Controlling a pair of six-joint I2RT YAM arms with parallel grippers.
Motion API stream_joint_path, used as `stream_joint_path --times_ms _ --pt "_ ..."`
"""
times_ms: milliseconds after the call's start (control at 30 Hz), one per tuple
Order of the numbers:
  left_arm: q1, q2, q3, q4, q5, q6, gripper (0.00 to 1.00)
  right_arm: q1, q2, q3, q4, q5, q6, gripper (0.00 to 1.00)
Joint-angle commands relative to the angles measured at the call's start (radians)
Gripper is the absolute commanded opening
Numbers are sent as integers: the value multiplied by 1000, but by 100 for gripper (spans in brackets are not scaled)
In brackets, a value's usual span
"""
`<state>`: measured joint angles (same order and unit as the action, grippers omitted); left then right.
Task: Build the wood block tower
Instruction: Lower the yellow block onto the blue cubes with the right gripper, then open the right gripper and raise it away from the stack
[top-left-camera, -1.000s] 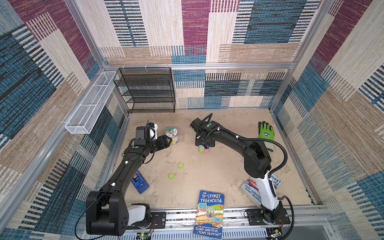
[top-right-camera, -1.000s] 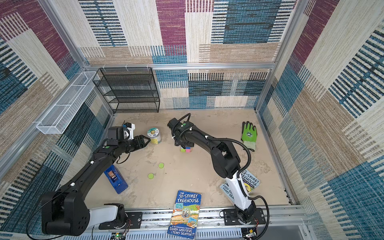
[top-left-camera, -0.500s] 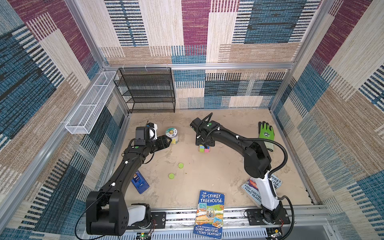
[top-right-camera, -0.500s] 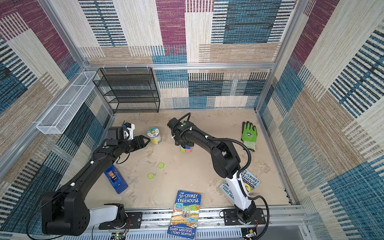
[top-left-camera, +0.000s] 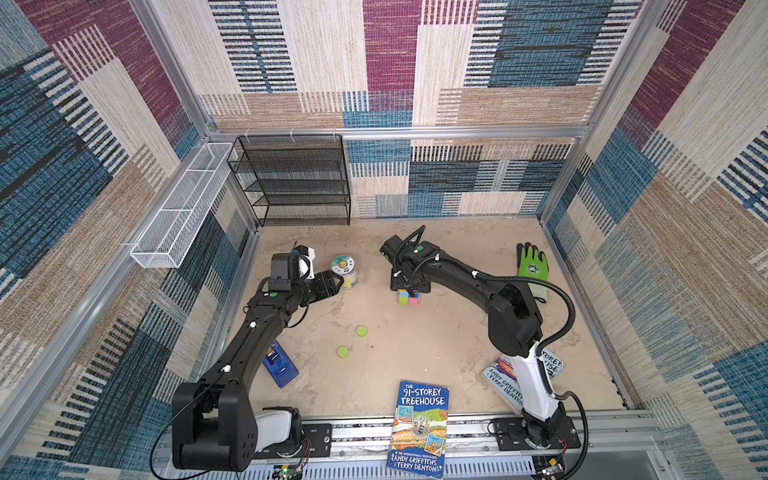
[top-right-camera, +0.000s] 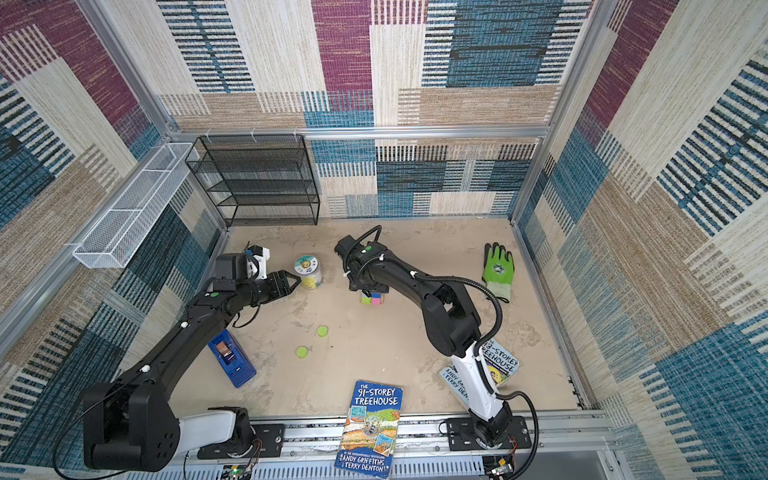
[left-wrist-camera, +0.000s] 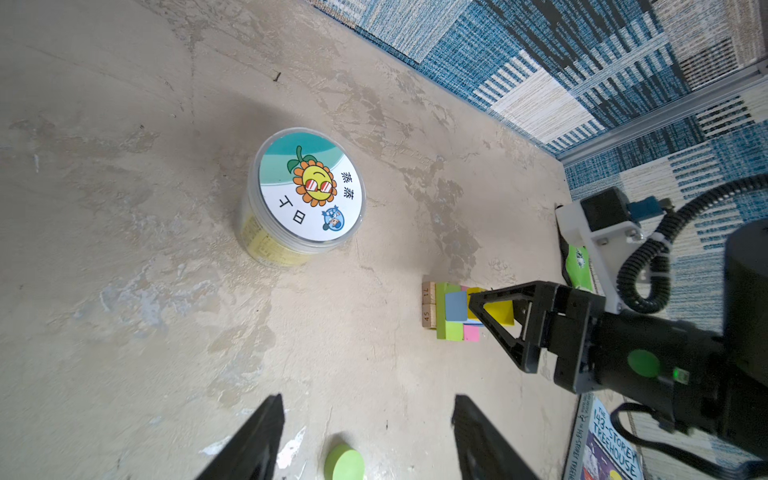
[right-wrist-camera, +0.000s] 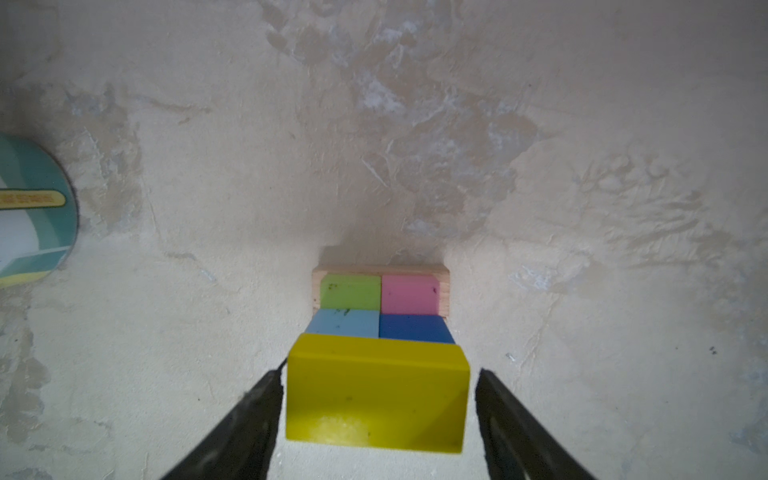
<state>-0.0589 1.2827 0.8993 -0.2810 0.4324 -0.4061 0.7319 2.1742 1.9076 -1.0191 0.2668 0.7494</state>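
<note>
Open floor (top-left-camera: 374, 291) separates the round tin (top-left-camera: 344, 270) from the tower (top-left-camera: 409, 297). The right gripper (right-wrist-camera: 380, 376) straddles the tower's yellow block (right-wrist-camera: 376, 403) with jaws apart, closing off its top and two sides. Nearer the front, two flat lime discs (top-left-camera: 361, 331) lie on otherwise bare floor; the blue case (top-left-camera: 280, 363) sits beside the left arm (top-left-camera: 249, 332).

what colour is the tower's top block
The top block is yellow; right wrist view shows it best.

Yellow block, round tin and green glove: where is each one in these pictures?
yellow block (right-wrist-camera: 376, 395), right wrist view, middle of its broad yellow face.
round tin (left-wrist-camera: 309, 187), left wrist view, centre of its printed lid.
green glove (top-left-camera: 532, 267), in a top view, on its palm.
</note>
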Motion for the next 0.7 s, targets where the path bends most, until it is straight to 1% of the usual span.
stream_joint_path --times_ms 0,233,433,567,667 --pt "2 -1 -1 13 20 -7 69 2 -5 2 -5 21 -9 75" --pt "3 -1 0 10 20 -6 69 3 -42 4 -7 39 -18 82" --pt "4 1 1 6 20 -10 69 2 -95 6 3 50 -59 90" --pt "4 -3 6 -3 22 -10 69 2 -159 -32 56 61 -92 100" --pt "4 -6 10 -13 20 -8 69 3 -232 -86 125 77 -141 100"
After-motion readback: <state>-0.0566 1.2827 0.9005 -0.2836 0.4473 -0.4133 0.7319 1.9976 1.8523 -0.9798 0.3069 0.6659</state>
